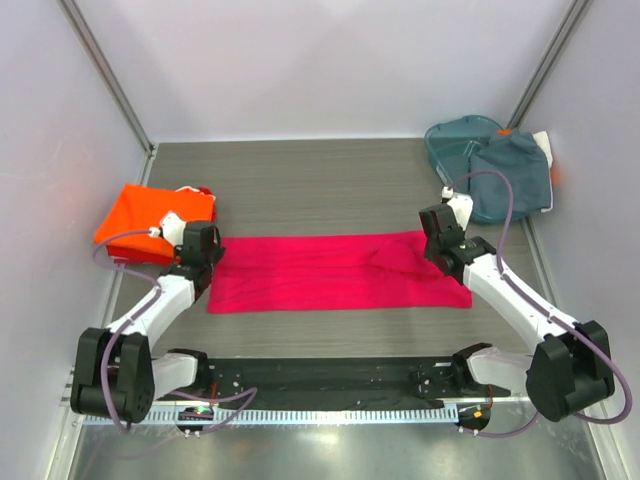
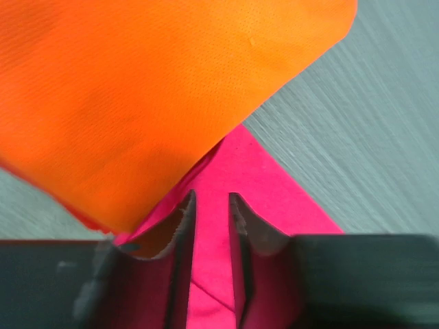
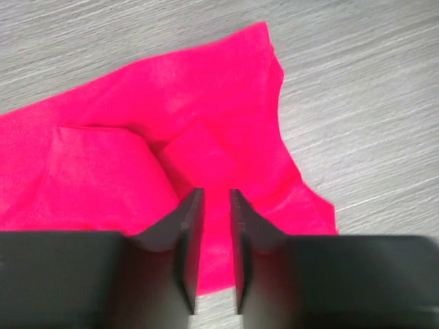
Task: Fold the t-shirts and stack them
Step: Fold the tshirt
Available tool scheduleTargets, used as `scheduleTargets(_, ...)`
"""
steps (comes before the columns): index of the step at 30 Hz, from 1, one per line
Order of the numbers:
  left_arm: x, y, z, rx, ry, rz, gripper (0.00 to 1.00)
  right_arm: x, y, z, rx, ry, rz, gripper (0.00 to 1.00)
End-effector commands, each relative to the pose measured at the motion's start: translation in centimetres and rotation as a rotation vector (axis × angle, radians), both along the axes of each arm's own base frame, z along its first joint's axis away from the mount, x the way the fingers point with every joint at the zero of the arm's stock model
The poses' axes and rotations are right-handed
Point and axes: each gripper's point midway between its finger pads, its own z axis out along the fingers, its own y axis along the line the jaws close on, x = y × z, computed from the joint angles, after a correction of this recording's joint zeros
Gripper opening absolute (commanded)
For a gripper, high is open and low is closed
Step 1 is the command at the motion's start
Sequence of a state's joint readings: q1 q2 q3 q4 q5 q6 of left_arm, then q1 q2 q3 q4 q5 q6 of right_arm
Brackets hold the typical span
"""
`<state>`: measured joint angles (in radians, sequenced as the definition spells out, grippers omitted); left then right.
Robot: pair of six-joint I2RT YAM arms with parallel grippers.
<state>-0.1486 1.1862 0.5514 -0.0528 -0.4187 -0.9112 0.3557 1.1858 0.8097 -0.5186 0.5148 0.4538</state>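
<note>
My two pincers hang low over the ends of the pink shirt point(image 1: 330, 270). The left pincer point(image 2: 211, 199) is at its nine o'clock end and the right pincer point(image 3: 216, 195) at its three o'clock end. Each has its jaws a narrow crack apart, pinching nothing. The shirt lies mid-table as a long flat band, halfway folded by my reckoning. At ten o'clock sits the orange shirt point(image 1: 150, 218), folded. Far off at two o'clock a grey-blue shirt point(image 1: 512, 180) lies bunched over the basket point(image 1: 450, 140), untouched. Most of the work remains.
</note>
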Motion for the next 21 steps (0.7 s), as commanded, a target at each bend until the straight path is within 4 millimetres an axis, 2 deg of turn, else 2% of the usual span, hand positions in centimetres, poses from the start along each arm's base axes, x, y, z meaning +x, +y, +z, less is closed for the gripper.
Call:
scheduleTargets(1, -0.6, 0.4, 2.0, -0.009, -0.059, 0.032, 0.29, -0.7, 0.3, 1.2, 0.045, -0.073, -0.033, 0.30)
scheduleTargets(3, -1.9, 0.5, 1.9, -0.007, -0.036, 0.040, 0.33, -1.3, 0.3, 1.5, 0.069, -0.098, -0.038, 0.37)
scheduleTargets(4, -2.3, 0.7, 3.0, -0.021, -0.067, 0.054, 0.38, -1.4, 0.4, 1.6, 0.078, -0.107, -0.035, 0.39)
scheduleTargets(6, -3.5, 0.8, 3.4, -0.022, -0.054, 0.055, 0.43, -1.6, 0.5, 1.8, 0.093, -0.125, -0.028, 0.44)
scheduleTargets(7, -3.7, 0.7, 4.2, -0.028, -0.078, 0.048, 0.48, -1.4, 0.7, 2.0, 0.102, -0.135, -0.019, 0.45)
scheduleTargets(9, -4.1, 0.1, 4.6, -0.037, -0.064, 0.001, 0.48, -1.0, 1.3, 1.9, 0.111, -0.122, 0.002, 0.46)
scheduleTargets(13, -3.5, -1.8, 6.9, -0.051, -0.081, -0.092, 0.48, 0.5, 2.8, 1.5, 0.108, -0.066, 0.066, 0.47)
scheduleTargets(14, -3.3, -2.1, 6.8, -0.040, -0.063, -0.110, 0.48, 1.1, 3.4, 1.9, 0.122, -0.063, 0.088, 0.48)
scheduleTargets(16, -3.1, -3.3, 6.9, -0.029, -0.036, -0.154, 0.48, 1.7, 3.8, 1.1, 0.110, -0.027, 0.107, 0.53)
scheduleTargets(17, -2.5, -3.8, 7.8, -0.026, -0.047, -0.170, 0.48, 1.9, 4.1, 0.9, 0.106, -0.012, 0.119, 0.54)
scheduleTargets(18, -2.3, -4.2, 7.0, -0.014, -0.005, -0.186, 0.47, 2.4, 4.5, 1.1, 0.115, -0.013, 0.136, 0.56)
scheduleTargets(19, -2.1, -4.7, 7.0, -0.007, 0.006, -0.201, 0.47, 2.7, 4.7, 0.5, 0.107, 0.008, 0.143, 0.57)
scheduleTargets(21, -1.4, -6.1, 7.0, 0.001, 0.027, -0.242, 0.46, 3.5, 5.1, 0.5, 0.102, 0.015, 0.158, 0.57)
